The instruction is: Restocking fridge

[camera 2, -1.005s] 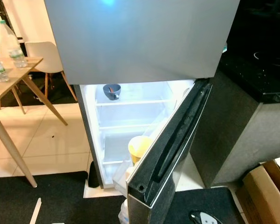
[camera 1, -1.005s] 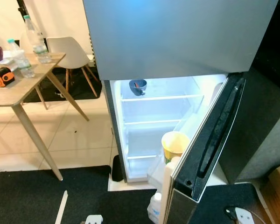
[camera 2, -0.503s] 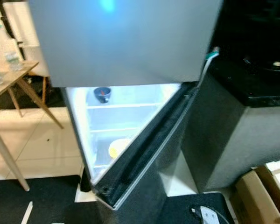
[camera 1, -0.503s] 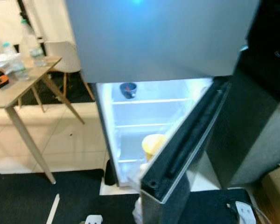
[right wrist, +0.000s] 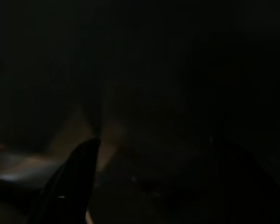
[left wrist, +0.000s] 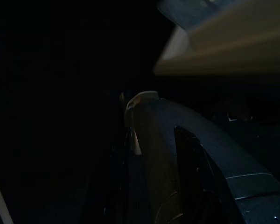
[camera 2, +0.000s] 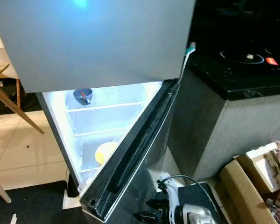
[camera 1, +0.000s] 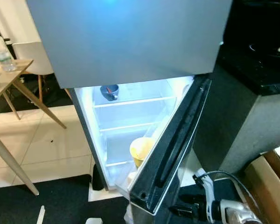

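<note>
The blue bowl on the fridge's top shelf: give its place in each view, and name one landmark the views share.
Left eye view: the blue bowl sits at the back left of the top shelf, just under the closed upper door.
Right eye view: the same bowl, on the same shelf, further left in the picture.
Left wrist view: too dark to find it.
Right wrist view: too dark to find it.
Shared landmark: the yellow cup in the open lower door's rack.

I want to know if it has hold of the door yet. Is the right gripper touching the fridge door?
Cannot tell. In the left eye view the right gripper sits close beside the fridge door, but the meeting point is dark and blurred.
</note>
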Motion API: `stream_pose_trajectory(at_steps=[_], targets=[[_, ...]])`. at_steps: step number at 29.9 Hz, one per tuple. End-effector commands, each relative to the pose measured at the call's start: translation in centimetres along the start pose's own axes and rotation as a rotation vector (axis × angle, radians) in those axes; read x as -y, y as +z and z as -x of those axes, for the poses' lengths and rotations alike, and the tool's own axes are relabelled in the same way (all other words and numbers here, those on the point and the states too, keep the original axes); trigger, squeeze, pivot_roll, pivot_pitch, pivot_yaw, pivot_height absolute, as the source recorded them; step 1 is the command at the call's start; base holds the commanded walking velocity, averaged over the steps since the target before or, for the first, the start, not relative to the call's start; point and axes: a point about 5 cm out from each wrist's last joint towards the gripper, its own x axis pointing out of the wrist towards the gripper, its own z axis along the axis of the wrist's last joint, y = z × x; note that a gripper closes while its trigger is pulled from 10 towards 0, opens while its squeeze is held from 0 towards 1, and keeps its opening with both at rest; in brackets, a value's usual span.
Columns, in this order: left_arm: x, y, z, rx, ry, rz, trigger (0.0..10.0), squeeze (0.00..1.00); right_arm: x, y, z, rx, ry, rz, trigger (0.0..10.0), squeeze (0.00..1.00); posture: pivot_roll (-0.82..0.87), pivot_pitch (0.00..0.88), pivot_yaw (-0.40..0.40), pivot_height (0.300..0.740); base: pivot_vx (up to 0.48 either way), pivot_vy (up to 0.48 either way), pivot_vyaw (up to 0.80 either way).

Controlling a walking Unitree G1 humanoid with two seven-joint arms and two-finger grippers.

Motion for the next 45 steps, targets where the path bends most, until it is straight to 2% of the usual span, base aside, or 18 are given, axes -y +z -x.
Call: stream_pose_trajectory(at_steps=[1, 9, 11, 12, 15, 22, 23, 25, 26, 28, 30, 31, 32, 33, 34, 37, 40, 45], targets=[[0.5, -1.3, 0.0, -0.045, -0.020, 0.006, 10.0, 0.00, -1.2, 3.8, -2.5, 0.051, 0.138, 0.132, 10.0, 0.00, -0.05, 0.000, -0.013, 0.740, 0.000, 0.000, 0.00], [0.7, -1.8, 0.1, -0.055, -0.026, 0.006, 10.0, 0.00, -4.1, 10.4, -7.2, 0.141, 0.241, 0.358, 10.0, 0.00, -0.03, 0.002, -0.015, 0.740, 0.000, 0.000, 0.00], [0.7, -1.9, 0.1, -0.054, -0.024, 0.012, 10.0, 0.00, -5.1, 13.5, -8.8, 0.218, 0.176, 0.450, 10.0, 0.00, -0.03, 0.012, -0.017, 0.740, 0.000, 0.000, 0.00], [0.7, -1.9, 0.1, -0.054, -0.024, 0.012, 10.0, 0.00, -5.1, 13.5, -8.8, 0.218, 0.176, 0.450, 10.0, 0.00, -0.03, 0.012, -0.017, 0.740, 0.000, 0.000, 0.00], [0.6, -2.0, 0.2, -0.051, -0.022, 0.020, 10.0, 0.00, -5.9, 17.3, -9.5, 0.366, 0.031, 0.521, 10.0, 0.00, -0.02, 0.015, -0.019, 0.740, 0.000, 0.000, 0.00], [0.6, -2.0, 0.1, -0.043, -0.016, 0.032, 10.0, 0.00, -3.9, 16.2, -8.3, 0.368, -0.117, 0.448, 10.0, 0.00, -0.02, 0.019, -0.021, 0.740, 0.000, 0.000, 0.00], [0.7, -2.0, 0.1, -0.044, -0.018, 0.033, 10.0, 0.00, -1.3, 11.5, -6.6, 0.243, -0.252, 0.365, 10.0, 0.00, -0.02, 0.020, -0.020, 0.740, 0.000, 0.000, 0.00], [0.7, -2.0, 0.1, -0.044, -0.018, 0.033, 10.0, 0.00, -1.3, 11.5, -6.6, 0.243, -0.252, 0.365, 10.0, 0.00, -0.02, 0.020, -0.020, 0.740, 0.000, 0.000, 0.00], [0.8, -2.1, 0.1, -0.045, -0.019, 0.033, 10.0, 0.00, -0.4, 9.5, -5.8, 0.187, -0.302, 0.326, 10.0, 0.00, -0.02, 0.020, -0.020, 0.740, 0.000, 0.000, 0.00], [0.8, -2.1, 0.1, -0.045, -0.019, 0.033, 10.0, 0.00, -0.4, 9.5, -5.8, 0.187, -0.302, 0.326, 10.0, 0.00, -0.02, 0.020, -0.020, 0.740, 0.000, 0.000, 0.00], [0.8, -2.1, 0.1, -0.046, -0.019, 0.031, 10.0, 0.00, 1.7, 3.7, -2.8, 0.032, -0.495, 0.229, 10.0, 0.00, -0.03, 0.021, -0.019, 0.740, 0.000, 0.000, 0.00], [0.8, -2.1, 0.1, -0.046, -0.019, 0.031, 10.0, 0.00, 1.7, 3.7, -2.8, 0.032, -0.495, 0.229, 10.0, 0.00, -0.03, 0.021, -0.019, 0.740, 0.000, 0.000, 0.00], [0.8, -2.0, 0.1, -0.045, -0.018, 0.029, 10.0, 0.00, 2.4, 1.0, -1.2, -0.035, -0.587, 0.175, 10.0, 0.00, -0.03, 0.021, -0.019, 0.740, 0.000, 0.000, 0.00], [0.8, -2.0, 0.1, -0.045, -0.018, 0.029, 10.0, 0.00, 2.4, 1.0, -1.2, -0.035, -0.587, 0.175, 10.0, 0.00, -0.03, 0.021, -0.019, 0.740, 0.000, 0.000, 0.00], [0.8, -1.9, 0.1, -0.043, -0.016, 0.027, 10.0, 0.00, 2.8, -1.6, 0.6, -0.089, -0.684, 0.103, 10.0, 0.00, -0.05, 0.022, -0.022, 0.740, 0.000, 0.000, 0.00], [0.7, -1.5, 0.0, -0.034, -0.011, 0.023, 10.0, 0.00, 2.7, -7.8, 4.8, -0.186, -0.907, -0.125, 10.0, 0.00, -0.05, 0.020, -0.021, 0.740, 0.000, 0.000, 0.00], [0.7, -1.4, 0.0, -0.032, -0.010, 0.022, 10.0, 0.00, 2.5, -8.9, 5.6, -0.207, -0.951, -0.164, 10.0, 0.00, -0.05, 0.020, -0.021, 0.740, 0.000, 0.000, 0.00], [0.8, -1.3, -0.1, -0.038, -0.003, 0.013, 10.0, 0.00, 0.7, -14.2, 8.9, -0.321, -1.091, -0.322, 10.0, 0.00, -0.04, 0.015, -0.019, 0.740, 0.000, 0.000, 0.10]])
